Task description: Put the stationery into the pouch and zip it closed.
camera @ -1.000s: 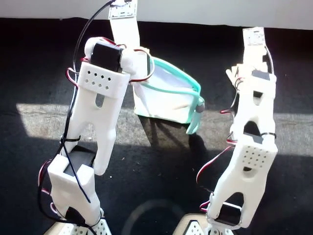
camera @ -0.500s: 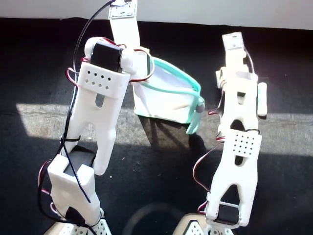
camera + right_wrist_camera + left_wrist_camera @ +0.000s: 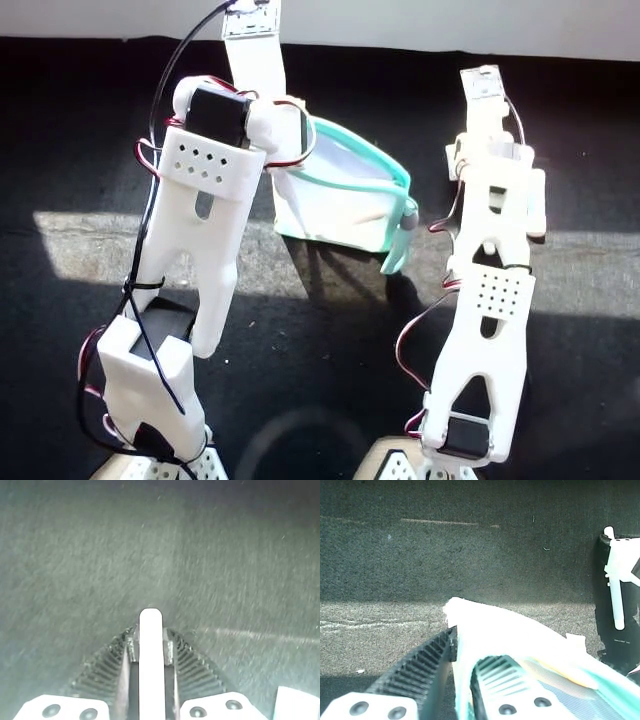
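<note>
the pouch is white with a teal zip rim. it lies on the table between the two arms, closer to the left arm. its mouth gapes open and the zip is not closed. a teal tab hangs off the corner nearest the right arm. the near edge of the pouch sits in a band of sunlight that crosses the dark table cover.

the left gripper is closed to a narrow gap on the pouch rim. in the left wrist view one ribbed finger lies outside the white wall and the other inside it, with the fabric pinched between them. in the high view the hold is at the pouch corner away from the tab, under the left arm's wrist.

the stationery item is a white pen, slim and round-ended. the right gripper is clamped on it, with a ribbed finger touching each side. the pen's end stands just past the fingertips. in the high view the pen is hidden under the right arm, beside the pouch and apart from it. in the left wrist view it stands upright beyond the pouch's far end and does not touch the pouch.
</note>
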### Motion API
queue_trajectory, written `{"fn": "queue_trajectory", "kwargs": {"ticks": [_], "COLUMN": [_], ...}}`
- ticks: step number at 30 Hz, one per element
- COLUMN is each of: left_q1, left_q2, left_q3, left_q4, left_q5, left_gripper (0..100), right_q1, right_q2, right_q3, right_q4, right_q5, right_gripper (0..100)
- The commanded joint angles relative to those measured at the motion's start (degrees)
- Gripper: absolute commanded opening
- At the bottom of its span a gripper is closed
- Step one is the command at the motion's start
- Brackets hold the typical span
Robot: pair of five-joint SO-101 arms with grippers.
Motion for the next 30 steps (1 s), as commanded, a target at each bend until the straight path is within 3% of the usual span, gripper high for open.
{"fn": "queue_trajectory", "kwargs": {"ticks": [1, 6, 9, 12, 17, 22, 30], "left_q1": [-0.1, 0.0, 0.1, 0.1, 0.1, 0.0, 0.0], "left_q2": [2.2, 2.2, 2.2, 2.2, 2.1, 2.1, 2.0], "left_q3": [0.5, 0.5, 0.5, 0.5, 0.5, 0.5, 0.5], "left_q4": [0.3, 0.3, 0.3, 0.3, 0.3, 0.3, 0.3], "left_q5": [-0.8, -0.8, -0.8, -0.8, -0.7, -0.7, -0.7], "left_gripper": [1, 1, 1, 1, 1, 1, 1], "right_q1": [0.0, -0.7, -1.2, -0.8, 0.6, 0.6, 0.1], "right_q2": [-0.2, 0.3, 0.0, -2.4, -9.5, -23.5, -55.3], "right_q3": [-12.3, -29.1, -38.1, -38.8, -35.5, -25.5, 11.5], "right_q4": [13.0, 32.7, 41.2, 42.8, 42.9, 42.9, 42.5], "right_q5": [0.4, 0.1, -6.2, -11.9, -12.8, -12.8, -17.3], "right_gripper": [0.6, 0.6, 0.6, 0.6, 0.6, 0.5, 0.5]}}
